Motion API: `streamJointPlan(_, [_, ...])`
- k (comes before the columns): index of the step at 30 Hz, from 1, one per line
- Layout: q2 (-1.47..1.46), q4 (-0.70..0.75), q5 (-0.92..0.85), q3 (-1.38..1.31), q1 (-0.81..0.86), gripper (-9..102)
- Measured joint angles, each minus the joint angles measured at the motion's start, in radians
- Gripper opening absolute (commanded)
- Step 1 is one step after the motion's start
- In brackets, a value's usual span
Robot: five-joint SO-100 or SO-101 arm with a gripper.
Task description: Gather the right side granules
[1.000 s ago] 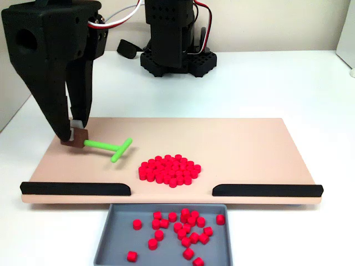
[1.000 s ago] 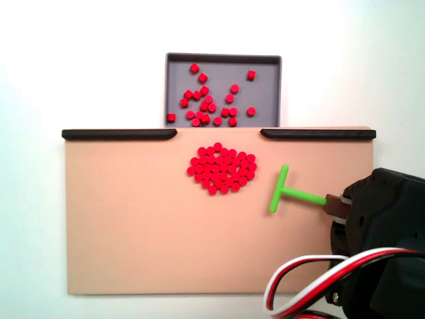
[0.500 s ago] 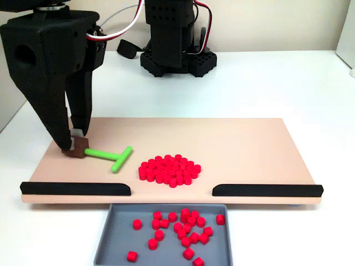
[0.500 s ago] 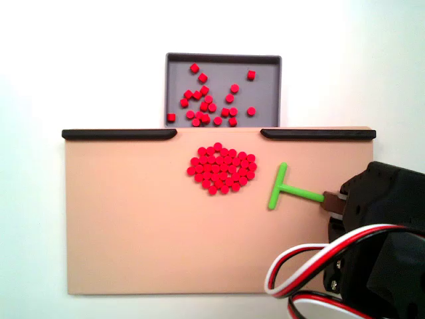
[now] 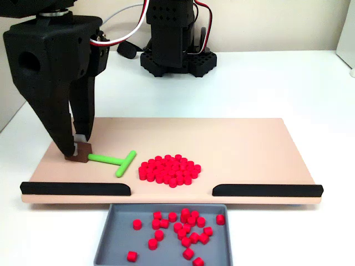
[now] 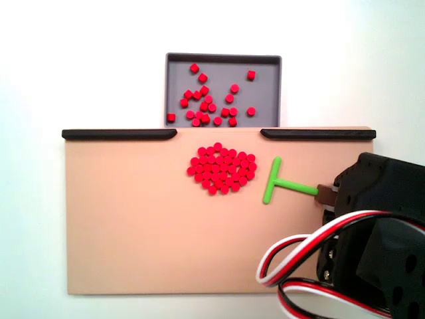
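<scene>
Claw (image 5: 81,151) clamped on stick (image 5: 113,160) handle; I keep the T-bar low & beside granules (image 5: 170,170), edging slow twd them w/o scattering.

granules (image 6: 222,170) mid-board (image 6: 133,226), stick (image 6: 282,185) just right — tray (image 6: 265,86) beyond
</scene>
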Motion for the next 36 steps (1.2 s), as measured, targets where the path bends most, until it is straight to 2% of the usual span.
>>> streamJointPlan(36, [-0.017, 0.005, 0.000, -0.023, -0.038, 0])
